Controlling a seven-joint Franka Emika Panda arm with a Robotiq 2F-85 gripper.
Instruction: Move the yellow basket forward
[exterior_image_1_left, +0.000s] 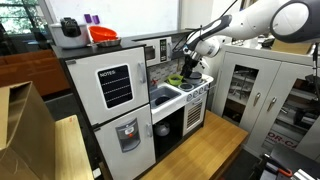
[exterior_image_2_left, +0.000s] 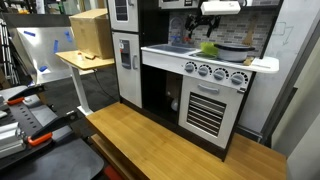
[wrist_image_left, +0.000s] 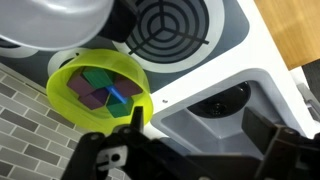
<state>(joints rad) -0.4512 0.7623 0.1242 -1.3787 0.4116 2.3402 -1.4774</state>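
The robot's black pincer (wrist_image_left: 132, 120) hangs directly over the near rim of the shallow lime-yellow plastic basket (wrist_image_left: 100, 85) on the white toy-stove surface (wrist_image_left: 225, 70); in the wrist view one fingertip appears near that rim, but the jaws are open and grip nothing; the basket holds purple, green and blue pieces and sits beside a black coiled burner (wrist_image_left: 165, 25), next to a grey metal pot (wrist_image_left: 45, 20); in both exterior views the basket (exterior_image_1_left: 176, 80) (exterior_image_2_left: 209, 48) rests on the stovetop beneath the arm.
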